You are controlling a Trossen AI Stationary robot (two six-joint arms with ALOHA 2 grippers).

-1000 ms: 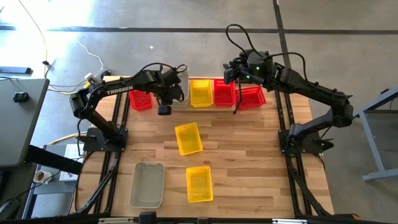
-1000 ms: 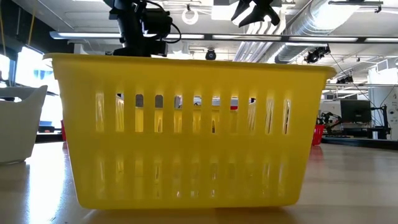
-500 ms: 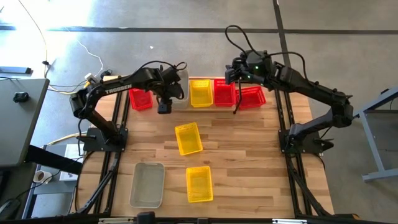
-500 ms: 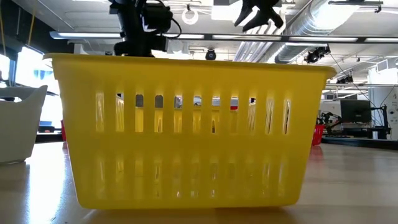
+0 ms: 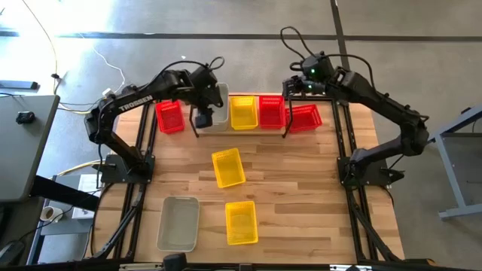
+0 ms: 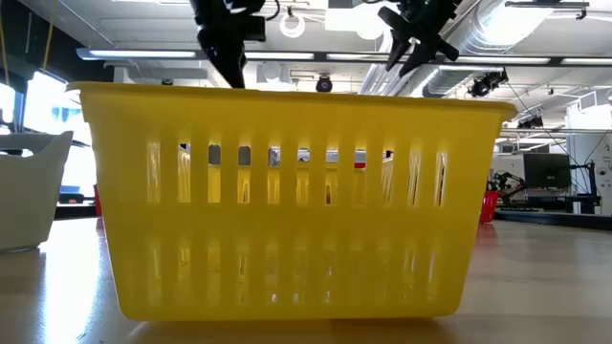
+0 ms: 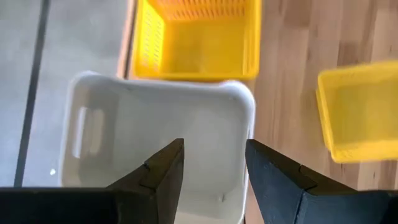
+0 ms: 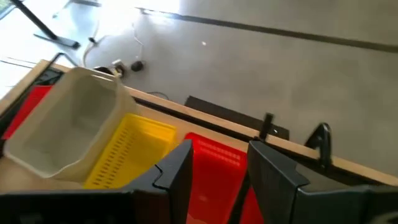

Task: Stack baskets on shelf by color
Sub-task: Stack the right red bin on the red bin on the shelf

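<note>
On the shelf [image 5: 286, 129] at the far edge, a grey-white basket [image 5: 217, 109], a yellow basket [image 5: 242, 111] and a red basket [image 5: 271, 111] stand side by side. My left gripper [image 5: 202, 120] hovers open over the grey-white basket [image 7: 155, 143], touching nothing. My right gripper [image 5: 294, 86] is open and empty, high over the red basket [image 8: 214, 165]. One red basket [image 5: 170, 117] stands left of the shelf and another [image 5: 305, 117] right of it. Two yellow baskets [image 5: 228, 167], [image 5: 241, 222] and a grey-white one [image 5: 178, 223] rest on the table.
The near yellow basket [image 6: 287, 201] fills the low view and hides the shelf there; both grippers [image 6: 225, 43], [image 6: 416, 43] show above its rim. Black arm-mount frames [image 5: 139, 173], [image 5: 354, 173] run along both table sides. Bare wood [image 5: 301, 211] lies at the near right.
My left gripper has risen and gone toward the table's far edge, over the grey-white basket on the shelf. My right gripper has gone toward the table's right and far edges and turned. The baskets have kept still.
</note>
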